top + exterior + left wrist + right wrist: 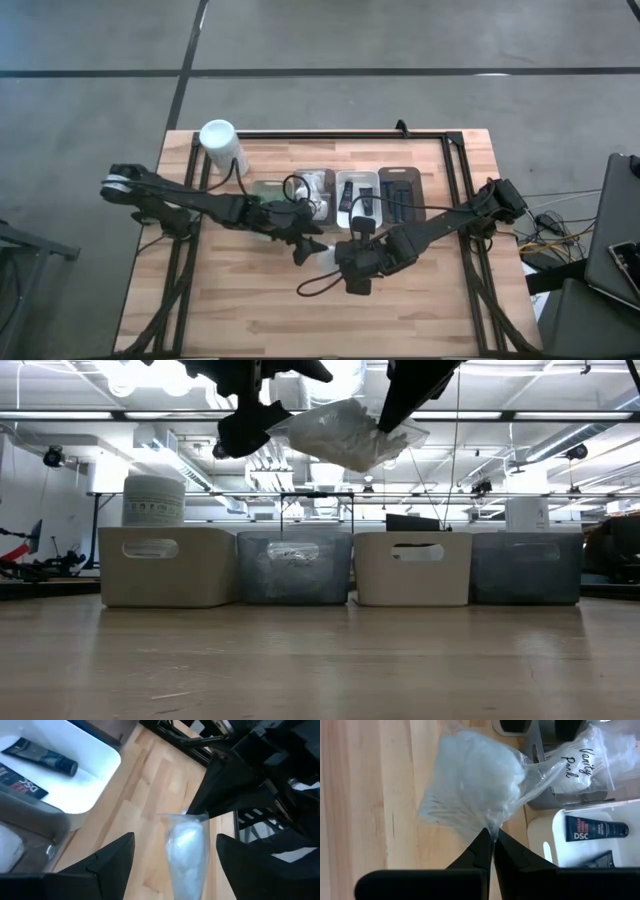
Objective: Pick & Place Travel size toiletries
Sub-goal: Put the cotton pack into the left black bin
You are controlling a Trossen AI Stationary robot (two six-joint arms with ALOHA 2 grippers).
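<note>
Evidently for a handover, the right gripper (491, 845) pinched the white packet (475, 790) aloft by its edge while the left gripper (172, 857) gaped empty around it.

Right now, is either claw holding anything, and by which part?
The right claw pinches the white wrapped packet by one edge of its plastic, up off the table. The left claw is open around it, gripping nothing.
</note>
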